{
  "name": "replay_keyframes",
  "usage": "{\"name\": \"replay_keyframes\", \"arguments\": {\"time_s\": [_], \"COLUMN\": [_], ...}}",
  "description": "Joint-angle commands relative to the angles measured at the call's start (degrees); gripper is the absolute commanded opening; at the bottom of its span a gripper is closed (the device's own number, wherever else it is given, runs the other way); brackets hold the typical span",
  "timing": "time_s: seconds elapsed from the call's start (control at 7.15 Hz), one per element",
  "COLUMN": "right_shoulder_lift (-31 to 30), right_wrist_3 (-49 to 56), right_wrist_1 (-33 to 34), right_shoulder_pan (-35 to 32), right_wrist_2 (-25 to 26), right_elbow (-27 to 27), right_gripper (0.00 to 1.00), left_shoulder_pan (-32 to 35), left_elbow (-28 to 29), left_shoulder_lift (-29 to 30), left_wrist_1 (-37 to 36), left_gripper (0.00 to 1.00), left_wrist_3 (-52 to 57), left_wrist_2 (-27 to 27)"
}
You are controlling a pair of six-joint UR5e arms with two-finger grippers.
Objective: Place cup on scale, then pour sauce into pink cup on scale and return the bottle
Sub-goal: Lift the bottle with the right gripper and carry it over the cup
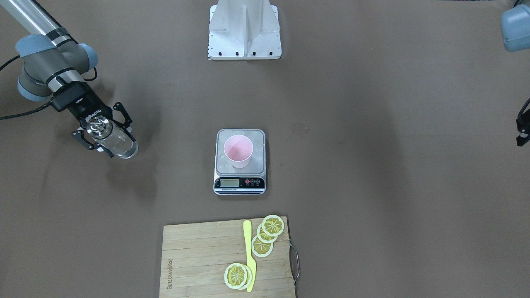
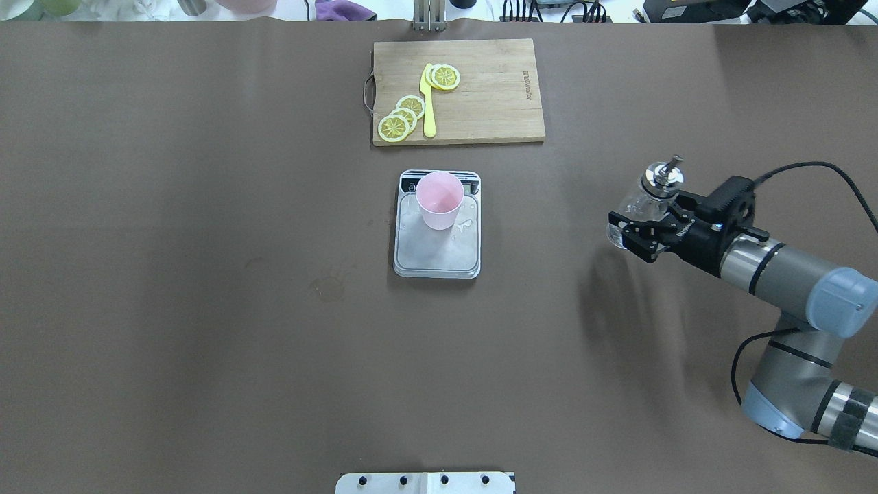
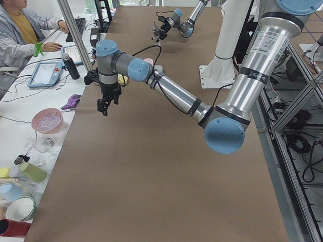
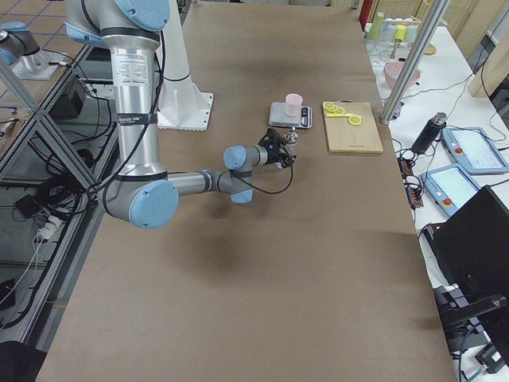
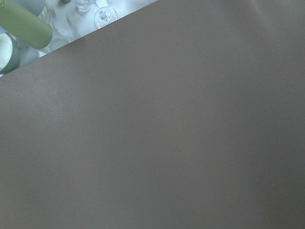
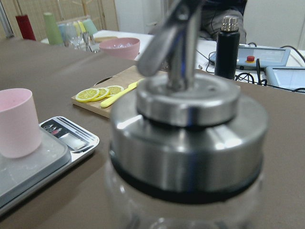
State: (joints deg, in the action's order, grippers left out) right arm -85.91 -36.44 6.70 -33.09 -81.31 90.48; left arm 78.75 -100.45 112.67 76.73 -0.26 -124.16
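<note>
The pale pink cup [image 1: 238, 151] stands upright on the steel platform of the scale [image 1: 239, 184] at the table's middle; both also show in the overhead view, the cup [image 2: 439, 199] on the scale [image 2: 439, 257]. My right gripper [image 1: 120, 142] is shut on the clear glass bottle [image 1: 112, 140], upright and a little above the table, well to the side of the scale. In the overhead view the gripper [image 2: 632, 233] holds the bottle [image 2: 648, 195] with its metal pourer cap up. The cap [image 6: 188, 138] fills the right wrist view. My left gripper [image 3: 104, 107] hangs high over the table's far side; I cannot tell its state.
A wooden cutting board [image 2: 494, 89] with lemon slices [image 2: 401, 116] and a yellow knife [image 2: 429, 103] lies beyond the scale. The robot base [image 1: 244, 33] stands at the table's robot side. A few wet marks lie on the scale platform [image 2: 466, 223].
</note>
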Motion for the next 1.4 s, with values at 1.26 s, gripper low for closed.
{"name": "replay_keyframes", "arguments": {"time_s": [1.26], "right_shoulder_lift": [25.08], "right_wrist_3": [12.96], "right_wrist_1": [85.90], "right_shoulder_pan": [12.87], "right_wrist_2": [33.66], "right_elbow": [10.51], "right_gripper": [0.00], "left_shoulder_pan": [3.87], "left_elbow": [6.47], "left_shoulder_lift": [-5.18], "left_wrist_1": [0.00], "left_gripper": [0.97], "left_wrist_3": [11.15], "left_wrist_2": [-4.94]}}
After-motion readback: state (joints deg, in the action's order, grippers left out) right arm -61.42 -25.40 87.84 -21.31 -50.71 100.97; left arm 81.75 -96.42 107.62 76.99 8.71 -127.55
